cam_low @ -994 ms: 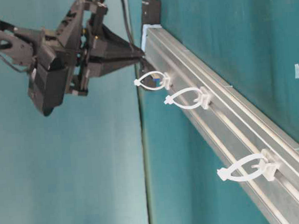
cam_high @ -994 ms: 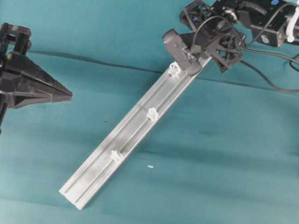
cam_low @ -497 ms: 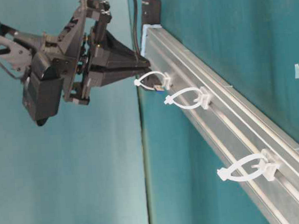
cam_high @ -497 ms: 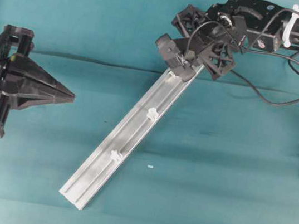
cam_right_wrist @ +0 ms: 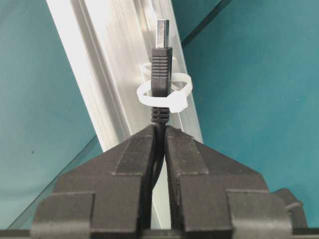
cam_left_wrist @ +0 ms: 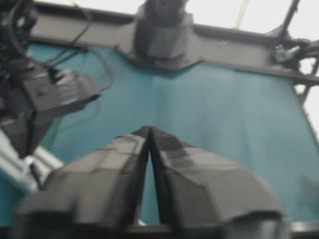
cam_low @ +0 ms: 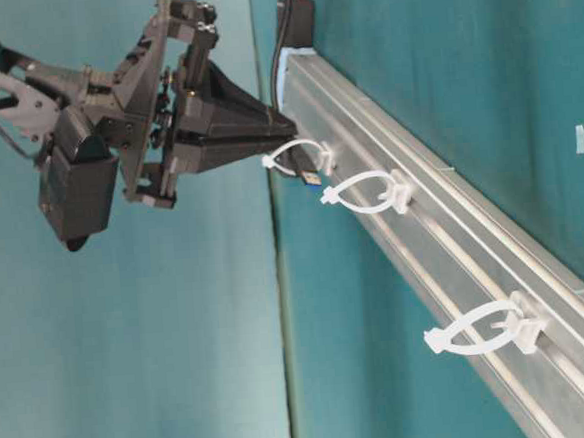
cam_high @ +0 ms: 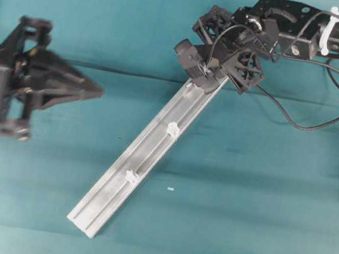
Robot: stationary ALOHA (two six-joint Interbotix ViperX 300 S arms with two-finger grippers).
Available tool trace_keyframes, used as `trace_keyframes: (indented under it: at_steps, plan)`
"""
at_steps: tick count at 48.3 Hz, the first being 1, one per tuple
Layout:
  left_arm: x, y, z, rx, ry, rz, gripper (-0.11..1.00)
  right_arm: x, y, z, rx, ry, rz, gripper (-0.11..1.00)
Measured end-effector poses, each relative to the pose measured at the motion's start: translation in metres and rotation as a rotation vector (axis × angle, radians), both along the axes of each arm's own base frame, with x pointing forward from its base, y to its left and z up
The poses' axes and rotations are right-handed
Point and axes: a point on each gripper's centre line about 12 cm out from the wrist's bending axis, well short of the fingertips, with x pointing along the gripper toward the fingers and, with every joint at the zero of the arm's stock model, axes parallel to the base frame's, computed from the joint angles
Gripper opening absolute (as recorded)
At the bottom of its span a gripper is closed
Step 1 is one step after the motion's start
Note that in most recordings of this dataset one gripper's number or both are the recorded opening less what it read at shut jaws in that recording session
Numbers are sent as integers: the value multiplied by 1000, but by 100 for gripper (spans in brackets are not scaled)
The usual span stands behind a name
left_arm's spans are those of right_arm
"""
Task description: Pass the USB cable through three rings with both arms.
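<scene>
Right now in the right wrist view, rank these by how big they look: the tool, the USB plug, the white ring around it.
1. Right tool, largest, though it sits nearest the camera, so that inflates it.
2. USB plug, from its metal tip to the ribbed collar.
3. White ring around the plug; its span looks about half the plug's length, so this order is clear.

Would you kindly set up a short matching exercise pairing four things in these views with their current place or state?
Things:
1. USB plug
2. right claw
3. left claw
4. ring nearest the rail's lower end

States:
A. clamped on the cable
B. nothing threaded through it
C. poking through the first ring
D. far from the rail, holding nothing

Pairs: 1-C, 2-A, 3-D, 4-B
</scene>
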Motion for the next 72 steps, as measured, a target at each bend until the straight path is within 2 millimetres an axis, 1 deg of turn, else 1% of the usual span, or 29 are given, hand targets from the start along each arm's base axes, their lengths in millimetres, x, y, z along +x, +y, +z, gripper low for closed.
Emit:
trace_keyframes:
  at_steps: [8, 10, 12, 19, 26, 29, 37, 45, 56, 63, 72]
  plan:
    - [20, 11, -24, -71, 81, 43, 76, 0, 1, 0, 1, -1, 1, 7]
    - [26, 14, -32, -96, 107, 54, 86, 0, 0, 0, 2, -3, -2, 7]
    - [33, 17, -41, -122, 137, 68, 92, 0, 1, 0, 7, -4, -4, 7]
    - [52, 24, -71, -167, 223, 99, 83, 2, 3, 1, 32, -18, -20, 7]
    - [69, 38, -96, -180, 287, 135, 86, 3, 5, 1, 53, -28, -34, 7]
    - [76, 47, -105, -189, 307, 160, 86, 4, 6, 1, 63, -30, -37, 7]
    - [91, 70, -122, -232, 338, 224, 87, 4, 6, 1, 72, -36, -46, 7]
    - [105, 85, -141, -259, 372, 260, 86, 4, 6, 2, 80, -41, -53, 7]
    - [119, 89, -170, -256, 416, 262, 87, 3, 5, 1, 91, -43, -64, 7]
    - [122, 91, -183, -211, 423, 246, 86, 3, 5, 1, 123, -53, -91, 7]
    - [126, 91, -193, -137, 421, 217, 86, 2, 3, 0, 146, -55, -110, 7]
